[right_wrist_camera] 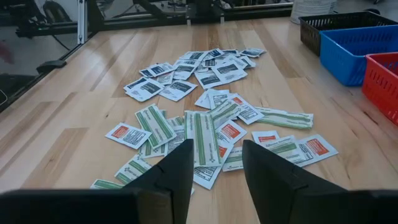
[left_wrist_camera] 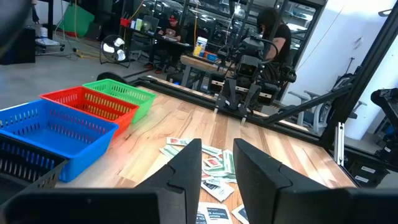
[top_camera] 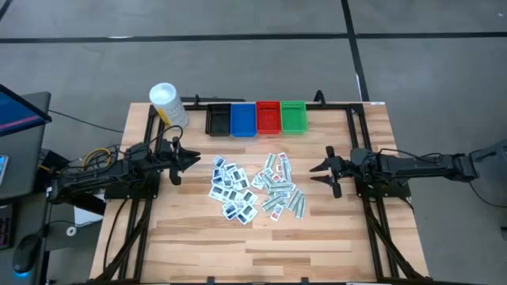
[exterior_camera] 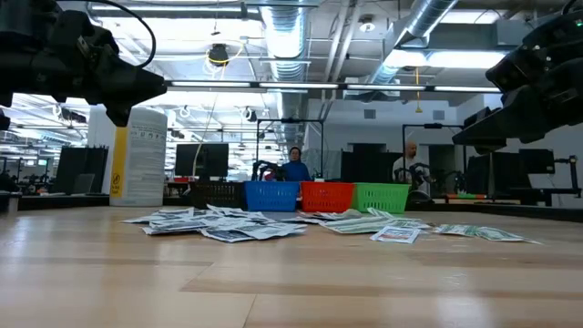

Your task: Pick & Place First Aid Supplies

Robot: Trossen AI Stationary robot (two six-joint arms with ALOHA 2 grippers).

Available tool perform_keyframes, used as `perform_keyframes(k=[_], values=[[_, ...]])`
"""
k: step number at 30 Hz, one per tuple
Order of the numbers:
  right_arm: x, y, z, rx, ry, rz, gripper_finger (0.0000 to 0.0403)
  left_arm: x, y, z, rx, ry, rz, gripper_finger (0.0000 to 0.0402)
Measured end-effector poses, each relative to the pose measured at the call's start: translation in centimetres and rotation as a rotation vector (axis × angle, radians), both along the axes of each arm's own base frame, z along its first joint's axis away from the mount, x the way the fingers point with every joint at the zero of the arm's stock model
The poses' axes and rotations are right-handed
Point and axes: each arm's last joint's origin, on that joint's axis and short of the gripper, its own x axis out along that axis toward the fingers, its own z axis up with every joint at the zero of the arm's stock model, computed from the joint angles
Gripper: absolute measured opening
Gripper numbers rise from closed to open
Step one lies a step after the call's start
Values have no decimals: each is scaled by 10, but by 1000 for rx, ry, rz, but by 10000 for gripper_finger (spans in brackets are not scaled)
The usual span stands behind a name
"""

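Packets: many small flat packets (top_camera: 253, 188) lie loose in a heap at the middle of the counter (top_camera: 333, 245), none in a bin
White-and-blue packets: these (right_wrist_camera: 180, 78) make up the heap's side toward the left arm
Green strips: pale green strips (right_wrist_camera: 202, 138) with red-marked packets (right_wrist_camera: 231, 132) among them fill the side toward the right arm, some overlapping
Bins: black bin (top_camera: 218, 119), blue bin (top_camera: 242, 119), red bin (top_camera: 268, 116) and green bin (top_camera: 293, 116) stand touching in a row at the counter's far edge, beyond the heap
Container: a white container (top_camera: 168, 105) with a white cap stands near the far left corner, beside the black bin
Left pincer: the left pincer (top_camera: 190, 159) hangs above the counter, left of the heap and apart from it, pointing toward it; its fingers (left_wrist_camera: 186, 168) are spread with a gap between them and nothing in it
Right pincer: the right pincer (top_camera: 318, 172) hangs above the counter just right of the heap, pointing toward it; its fingers (right_wrist_camera: 177, 168) are spread, nothing between them, the green strips showing through the gap
Room: in the low view, people sit at desks well behind the bins
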Motion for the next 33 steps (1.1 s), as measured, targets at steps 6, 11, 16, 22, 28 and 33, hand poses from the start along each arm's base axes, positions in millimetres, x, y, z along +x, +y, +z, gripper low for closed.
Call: perform_keyframes(k=[6, 11, 16, 22, 28, 33], values=[[-1, 1, -2, -99, 16, 75, 131, 0, 0, 0, 0, -1, 0, 93], [0, 2, 0, -311, -22, 157, 131, 0, 0, 0, 0, 0, 0, 93], [0, 2, 0, -322, -23, 161, 131, 0, 1, 3, 9, -27, 40, 93], [0, 2, 0, -323, -23, 161, 131, -1, 1, 8, 44, -76, 57, 93], [0, 1, 1, -338, -23, 120, 131, -1, 1, 12, -53, -138, 35, 93], [3, -4, 13, -395, -115, -42, 131, 6, -3, 4, -64, -41, -154, 93]])
